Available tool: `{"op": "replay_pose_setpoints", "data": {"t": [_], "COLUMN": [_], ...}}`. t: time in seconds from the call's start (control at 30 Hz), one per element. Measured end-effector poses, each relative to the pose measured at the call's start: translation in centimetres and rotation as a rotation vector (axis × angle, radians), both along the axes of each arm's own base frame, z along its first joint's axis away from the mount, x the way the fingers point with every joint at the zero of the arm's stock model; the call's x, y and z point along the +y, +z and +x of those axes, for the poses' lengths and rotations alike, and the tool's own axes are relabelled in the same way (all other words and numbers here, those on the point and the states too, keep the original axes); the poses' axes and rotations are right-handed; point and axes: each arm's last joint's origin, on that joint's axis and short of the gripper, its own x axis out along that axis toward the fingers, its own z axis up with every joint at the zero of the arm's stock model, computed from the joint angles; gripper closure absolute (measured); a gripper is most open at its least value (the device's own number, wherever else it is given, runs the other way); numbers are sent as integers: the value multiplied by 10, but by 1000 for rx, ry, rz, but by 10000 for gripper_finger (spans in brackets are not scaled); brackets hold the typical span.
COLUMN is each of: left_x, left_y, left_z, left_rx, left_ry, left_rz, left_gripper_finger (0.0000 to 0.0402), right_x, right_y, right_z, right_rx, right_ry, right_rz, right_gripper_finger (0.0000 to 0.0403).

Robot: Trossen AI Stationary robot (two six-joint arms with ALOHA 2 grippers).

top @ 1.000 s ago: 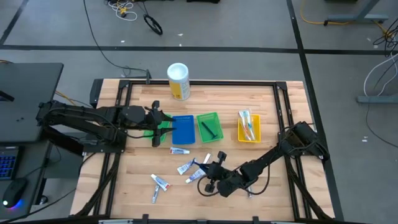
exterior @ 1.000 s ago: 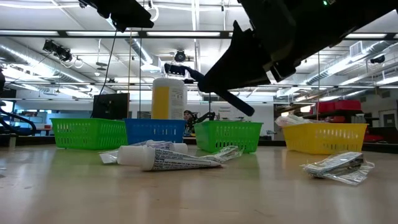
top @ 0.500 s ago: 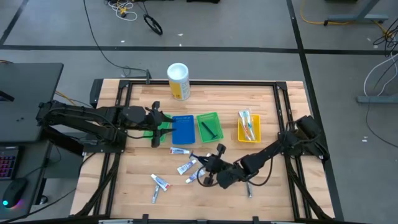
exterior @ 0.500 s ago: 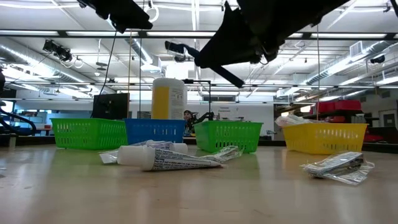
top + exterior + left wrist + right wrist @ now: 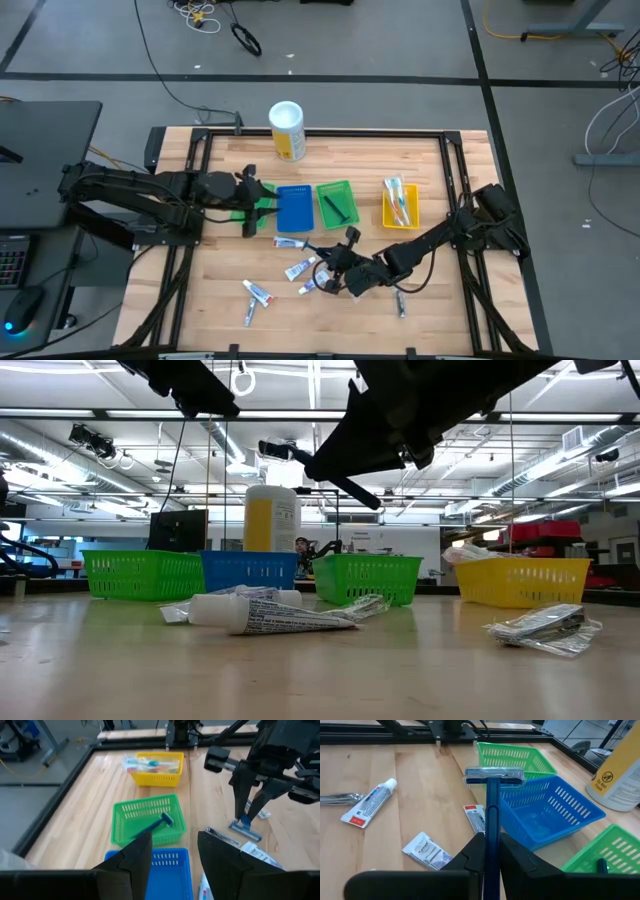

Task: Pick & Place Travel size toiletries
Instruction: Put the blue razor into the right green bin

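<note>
The right gripper is clamped on the handle of a dark blue razor, holding it above the desk over the scattered toiletries, just near of the blue tray and the middle green tray. The razor's head hangs clear of the wood. A second razor lies inside that green tray, and toothbrushes fill the yellow tray to the right. Small white-and-blue tubes lie loose on the desk near the centre, with another tube farther left and near. The left gripper waits over the far-left green tray, its fingers parted and empty. A white-and-yellow canister stands at the far edge.
</note>
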Motion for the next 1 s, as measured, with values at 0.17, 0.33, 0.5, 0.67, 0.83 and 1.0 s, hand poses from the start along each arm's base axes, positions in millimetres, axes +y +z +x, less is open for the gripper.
{"op": "replay_pose_setpoints", "data": {"t": [0.17, 0.33, 0.5, 0.67, 0.83, 1.0], "left_x": [0, -7, -19, -27, -33, -35], "left_y": [-4, -11, -24, -32, -40, -43], "left_z": [-2, -4, -8, -12, -15, -16], "left_rx": [36, 63, 86, 86, 96, 94], "left_ry": [25, 69, 97, 146, 158, 181], "left_rz": [-32, -45, -45, -32, -39, -45], "left_gripper_finger": [233, 233, 233, 233, 233, 233], "right_x": [0, 0, 0, 0, 0, 0], "right_y": [0, 0, 0, 0, 0, 0], "right_z": [0, 0, 0, 0, 0, 0], "right_rx": [1, 2, 2, 2, 2, 2], "right_ry": [0, 0, 0, 0, 0, 0], "right_rz": [-1, -1, -1, -1, -1, -1], "right_gripper_finger": [359, 359, 359, 359, 359, 359]}}
